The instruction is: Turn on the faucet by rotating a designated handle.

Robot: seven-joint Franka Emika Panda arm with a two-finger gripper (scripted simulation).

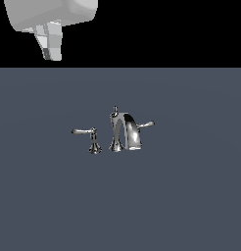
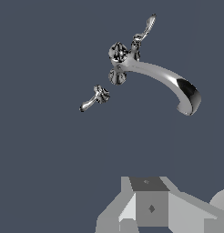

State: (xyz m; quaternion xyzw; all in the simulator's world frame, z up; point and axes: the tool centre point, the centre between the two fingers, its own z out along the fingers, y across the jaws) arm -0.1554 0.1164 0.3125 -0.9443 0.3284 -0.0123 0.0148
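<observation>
Exterior view: a chrome faucet (image 1: 125,131) is seen standing alone on a flat grey-blue surface (image 1: 191,206), with the arm's gripper (image 1: 50,49) held high above and well apart from it, toward the exterior view's left.

The handle (image 1: 85,132), a slim horizontal lever on a small flared pedestal, is placed just beside the arched spout on the exterior view's left, its tip pointed away from the spout. A second lever (image 1: 146,124) is shown only as a short tip past the spout on the exterior view's right, and a small knob (image 1: 115,111) is carried on top. In the wrist view the handle (image 2: 94,98) and spout (image 2: 166,82) are seen from overhead, untouched. Only grey blocks of the gripper body are visible there, so the spread of the fingers cannot be told.
</observation>
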